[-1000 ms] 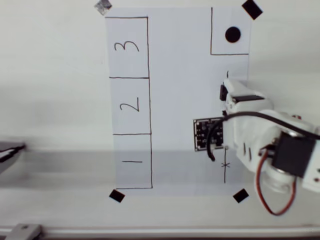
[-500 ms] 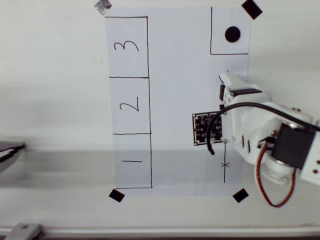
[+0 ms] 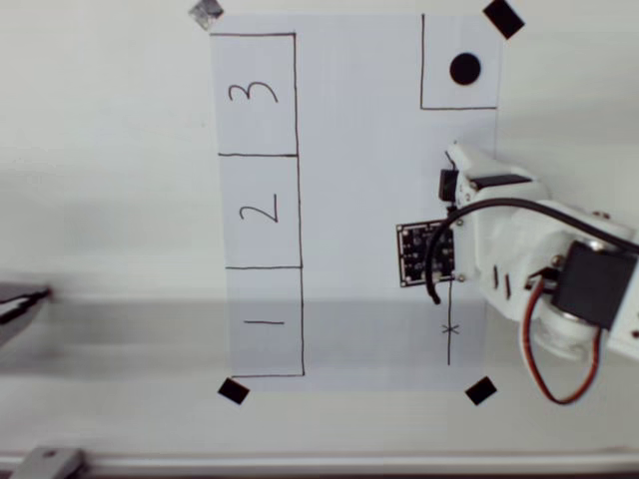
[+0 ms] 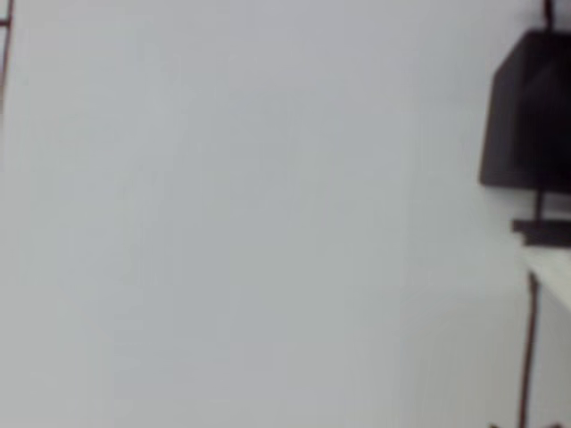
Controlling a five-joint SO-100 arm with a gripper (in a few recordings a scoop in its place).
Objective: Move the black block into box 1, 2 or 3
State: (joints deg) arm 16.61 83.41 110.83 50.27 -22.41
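The black block is a small dark cube on the right part of the white paper, tucked against the left side of my white gripper. In the wrist view the black block sits at the right edge, blurred and close. Whether the jaws are around it or only beside it is not clear. Box 1 is the lowest drawn outline in the left column, with box 2 above it and box 3 at the top. All three are far to the left of the block.
A drawn corner box with a round black dot lies at the paper's top right. Black tape squares hold the paper's corners. A pen line with an x mark runs below the gripper. The wrist camera board hangs over the paper.
The arm has swung slightly, and the camera board has shifted right and up. The black block stays at nearly the same spot.
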